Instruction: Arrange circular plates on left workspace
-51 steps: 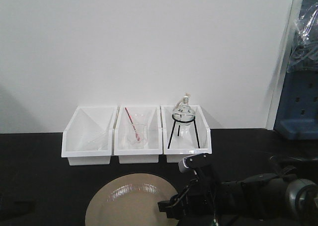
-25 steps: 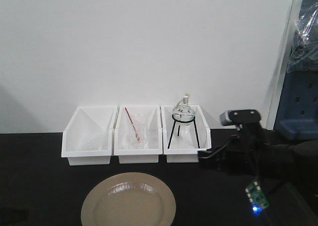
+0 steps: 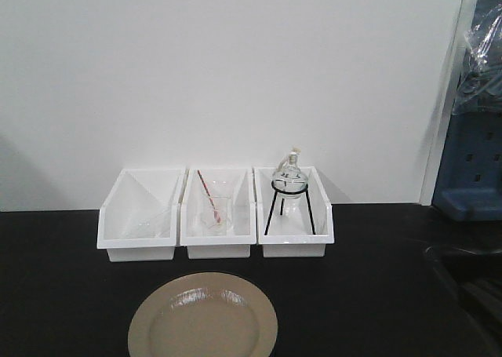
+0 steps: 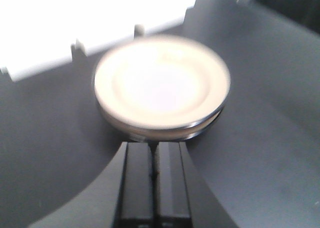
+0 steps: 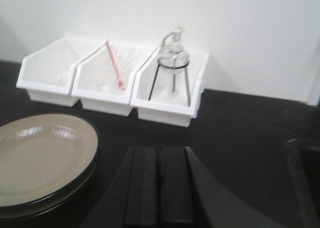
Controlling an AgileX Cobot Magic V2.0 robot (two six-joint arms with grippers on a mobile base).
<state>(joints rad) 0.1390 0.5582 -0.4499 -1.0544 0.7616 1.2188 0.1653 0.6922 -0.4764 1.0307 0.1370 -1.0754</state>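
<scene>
Two beige round plates lie stacked on the black countertop, in front of the white bins. In the left wrist view the stack is blurred and sits just beyond my left gripper, which is shut and empty, its tips close to the near rim. In the right wrist view the stack lies at the lower left. My right gripper is shut and empty, to the right of the stack and apart from it. Only the right gripper shows in the front view, as a dark blur at the right edge.
Three white bins stand in a row against the white wall; the middle one holds a beaker with a red rod, the right one a glass flask on a black tripod. A recessed sink lies at the right. Blue equipment stands at the far right.
My right arm has lifted from the plate's right edge and withdrawn to the right edge of the front view. The plate ended slightly further left and lies still.
</scene>
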